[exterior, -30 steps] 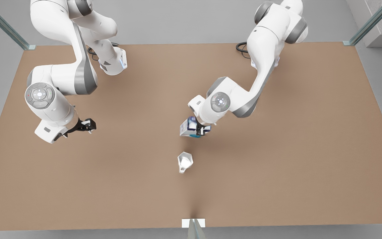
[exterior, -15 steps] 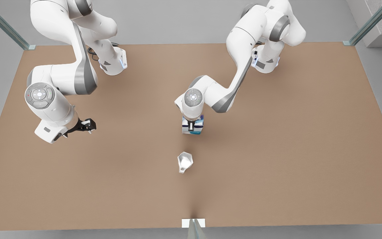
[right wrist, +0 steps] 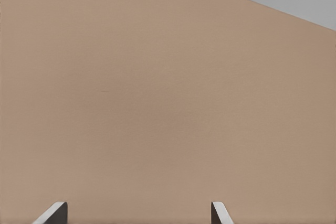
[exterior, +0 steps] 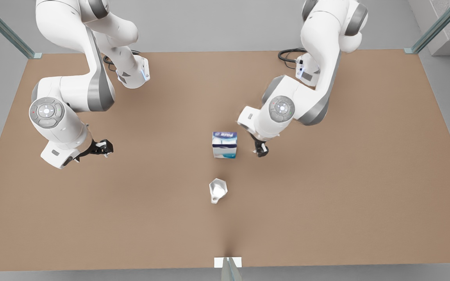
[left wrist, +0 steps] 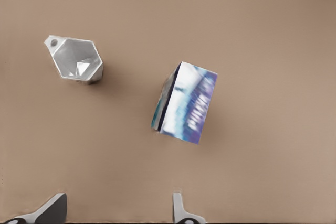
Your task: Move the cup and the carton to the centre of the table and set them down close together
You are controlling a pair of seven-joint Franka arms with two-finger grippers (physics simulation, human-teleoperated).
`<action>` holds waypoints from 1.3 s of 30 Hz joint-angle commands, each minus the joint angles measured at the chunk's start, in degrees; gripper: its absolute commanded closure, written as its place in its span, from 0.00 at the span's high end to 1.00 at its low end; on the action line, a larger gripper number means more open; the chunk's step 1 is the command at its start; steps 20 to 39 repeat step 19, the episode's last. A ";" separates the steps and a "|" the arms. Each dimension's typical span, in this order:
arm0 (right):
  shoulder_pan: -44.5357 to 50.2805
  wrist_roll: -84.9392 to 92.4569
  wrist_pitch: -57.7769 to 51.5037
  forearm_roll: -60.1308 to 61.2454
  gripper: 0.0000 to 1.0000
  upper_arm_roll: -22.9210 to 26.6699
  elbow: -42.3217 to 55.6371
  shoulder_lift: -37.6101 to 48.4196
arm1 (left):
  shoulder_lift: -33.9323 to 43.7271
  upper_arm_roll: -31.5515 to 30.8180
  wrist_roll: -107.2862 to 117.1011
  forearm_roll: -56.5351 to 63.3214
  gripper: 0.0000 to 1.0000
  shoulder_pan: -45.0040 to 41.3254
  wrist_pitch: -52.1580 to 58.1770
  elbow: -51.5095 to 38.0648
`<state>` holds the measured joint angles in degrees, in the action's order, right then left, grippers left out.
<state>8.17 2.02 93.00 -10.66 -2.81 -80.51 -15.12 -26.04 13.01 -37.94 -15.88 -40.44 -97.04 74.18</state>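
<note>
Standing upright and free near the middle of the table (exterior: pixel 326 214), the carton (exterior: pixel 224 145) is resting on its base with its printed top facing up, and the cup (exterior: pixel 218 190) is sitting upright a short gap away from it, toward the table's near edge in the front view, with its small handle pointing toward that edge. The left gripper (exterior: pixel 261 151) is hanging just beside the carton on the front view's right, not touching it, and the left wrist view is showing its fingers spread wide with nothing between them. The right gripper (exterior: pixel 106 147) is waiting well apart on the front view's left, tilted sideways, its fingers likewise spread wide and holding nothing. The main hazard is arising from the left gripper's closeness to the carton: any sideways sweep toward the cup is likely to clip the carton's side and tip or skid it off the centre. A second hazard is the visible gap between the two objects; if it is judged too wide, the cup is going to need a further move, and a descent onto it is risking a finger striking the carton or the handle. The cup's faceted wall is offering uneven contact, so a grip placed across an edge is liable to twist or slip. Pushing the cup too far is risking a collision that topples the carton.
</note>
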 commanded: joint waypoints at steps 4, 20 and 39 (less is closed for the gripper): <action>0.00 0.00 -0.19 0.02 1.00 0.00 -0.08 0.09 | 2.75 0.00 30.64 9.29 1.00 5.11 3.25 -0.09; 0.00 0.00 0.16 0.02 1.00 0.00 0.00 -0.08 | 8.55 -13.27 44.18 18.61 1.00 41.41 8.09 2.99; 0.00 0.00 0.16 0.02 1.00 0.00 0.00 -0.08 | 8.55 -13.27 44.18 18.61 1.00 41.41 8.09 2.99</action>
